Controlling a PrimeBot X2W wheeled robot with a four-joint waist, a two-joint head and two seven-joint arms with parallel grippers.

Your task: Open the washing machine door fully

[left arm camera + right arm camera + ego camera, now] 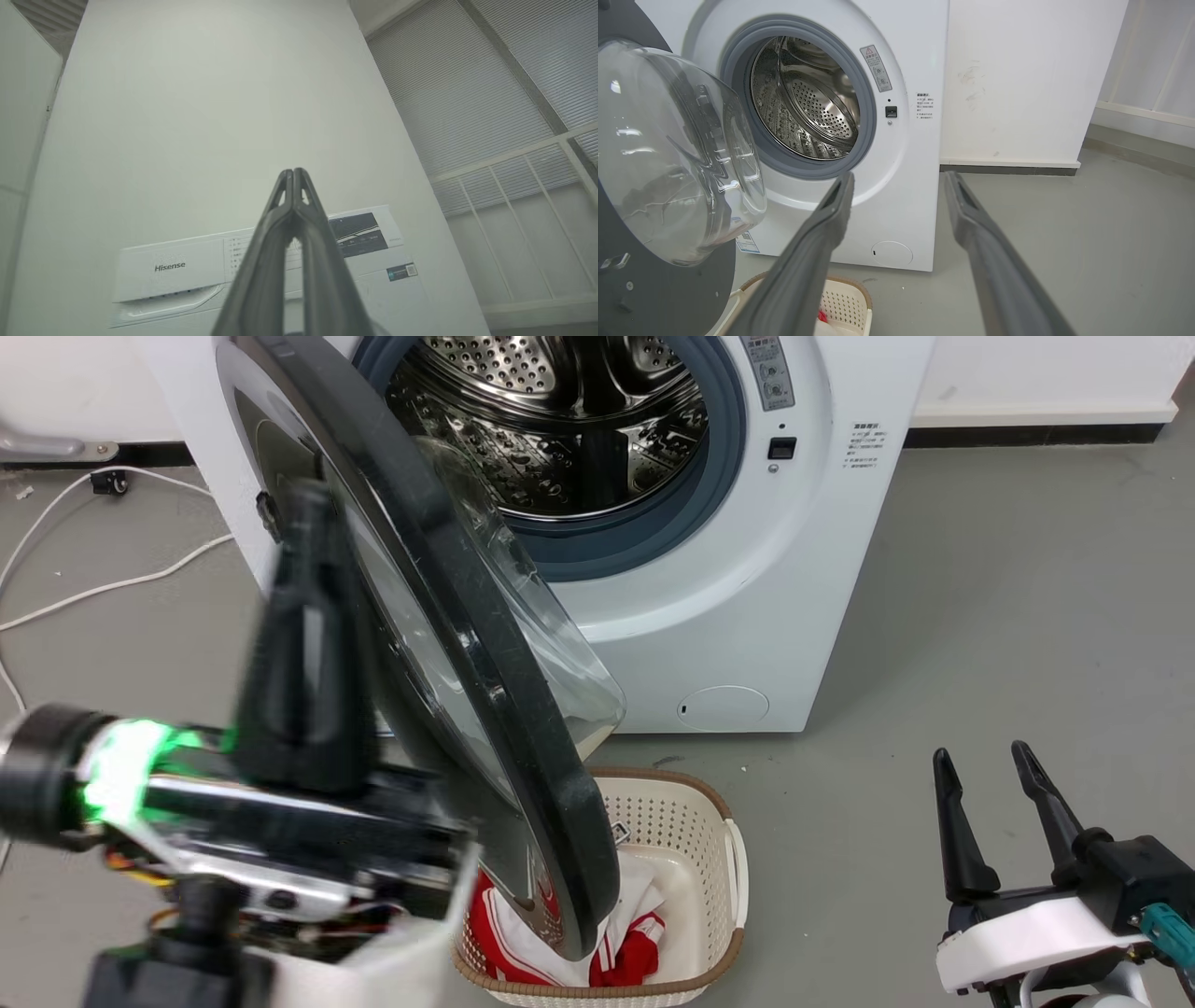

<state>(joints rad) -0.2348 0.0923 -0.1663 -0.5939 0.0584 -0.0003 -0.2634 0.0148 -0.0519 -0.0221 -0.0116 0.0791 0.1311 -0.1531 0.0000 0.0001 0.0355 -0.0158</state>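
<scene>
The washing machine door (485, 644) stands roughly halfway out from the washing machine (747, 616), over a laundry basket (719, 821), so opening looks unfinished. The left gripper (293, 173), jaws together, sits beside the door's outer face; the right gripper (980, 751) idles, jaws apart. Next the door needs swinging wider, with the left arm giving way.
</scene>
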